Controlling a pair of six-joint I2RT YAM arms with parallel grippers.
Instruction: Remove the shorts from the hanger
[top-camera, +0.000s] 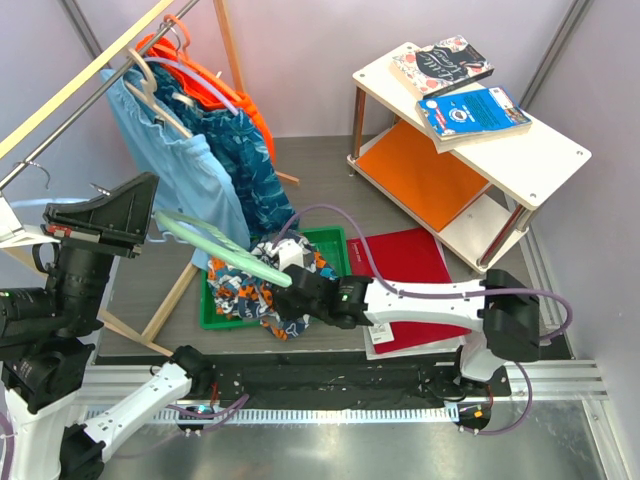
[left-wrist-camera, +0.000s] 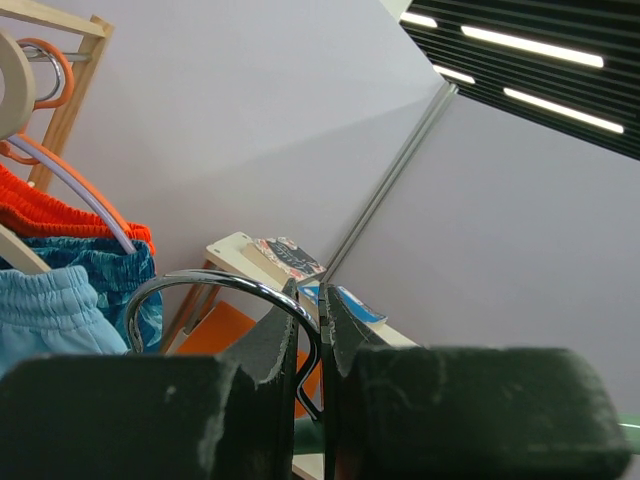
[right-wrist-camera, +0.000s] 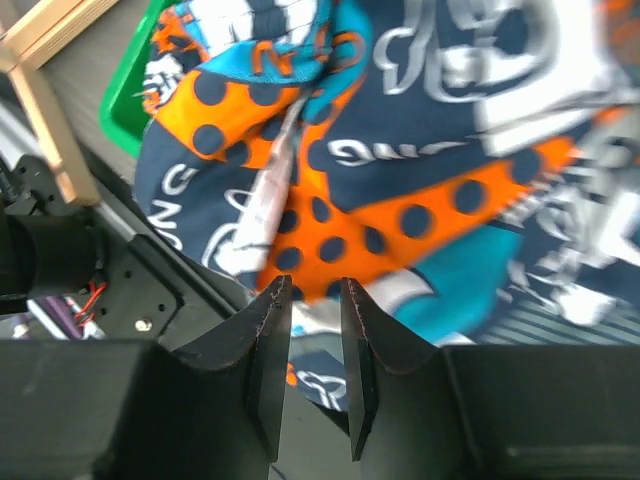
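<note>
Because the right pincer (right-wrist-camera: 313, 292) hangs released, the left pincer (left-wrist-camera: 310, 300), clenched on the hanger hook (left-wrist-camera: 215, 277), could drag snagged shorts (right-wrist-camera: 400, 150).

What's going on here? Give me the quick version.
The left gripper is shut on the metal hook of a pale green hanger, holding it up. The hanger looks bare; the printed shorts lie heaped on the green bin below. The right gripper hangs just above that heap, jaws slightly apart, nothing between them.
</note>
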